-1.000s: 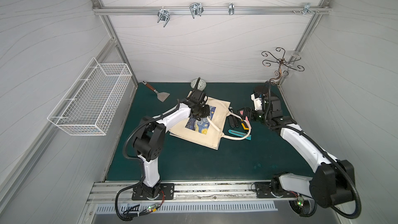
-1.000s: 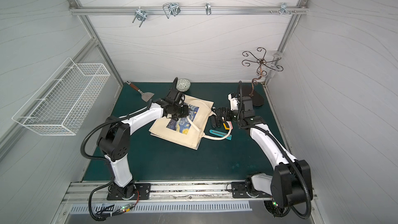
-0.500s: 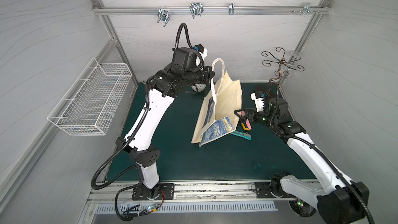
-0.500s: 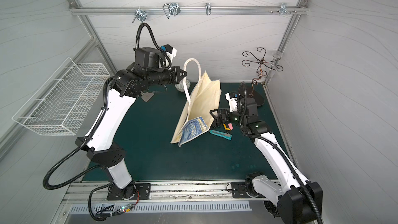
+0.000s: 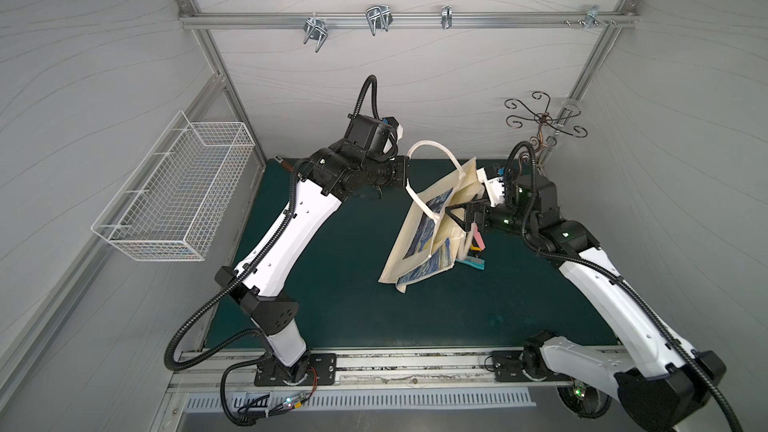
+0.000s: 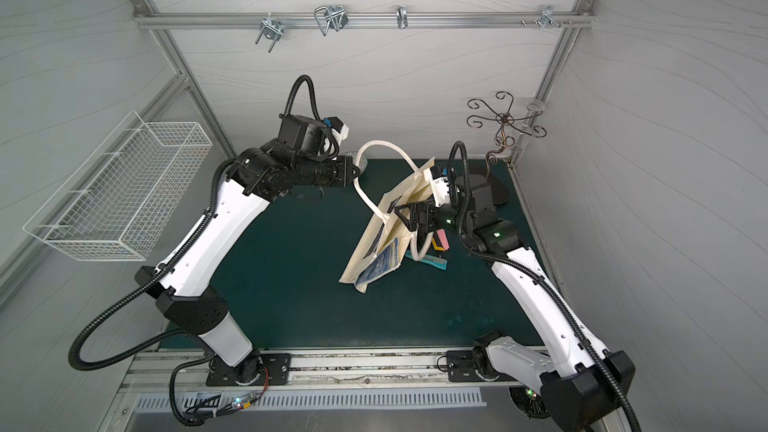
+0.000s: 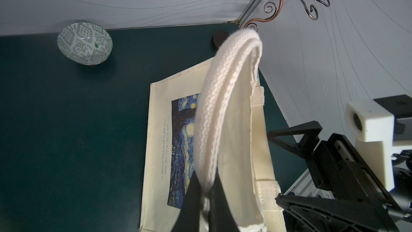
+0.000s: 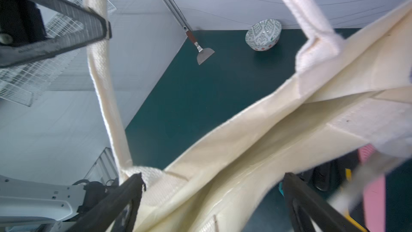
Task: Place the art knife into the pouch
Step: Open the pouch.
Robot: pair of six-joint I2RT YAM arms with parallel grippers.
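Bag (image 5: 419,238) up off the bench (image 5: 332,284) now. A second ago it lay flat near the middle of the green bench with the left fingers down on it. Now it hangs tilted from one white handle (image 5: 432,147), and only its bottom fold seems to rest on the bench. The left fingers (image 7: 189,204) are pinched tight on that handle. The right fingers (image 8: 116,206), which had been over by the small tools, have swung in to the bag's mouth. They stand spread as wide as they go, with the cream rim between them, gripping nothing that I can see. To my eye the bag is being held open first, and the knife has yet to be picked up. I cannot pick the knife out for certain. It is in neither set of fingers, and I'd guess it is among the small tools (image 5: 473,251) on the bench just behind the bag, toward the right edge: something pink, something yellow and black, something teal.

Beside the blue-and-yellow night-sky print runs small type, which I read as "Life is full of art, and there is no need to deliberately discover it." No brand name shows anywhere.
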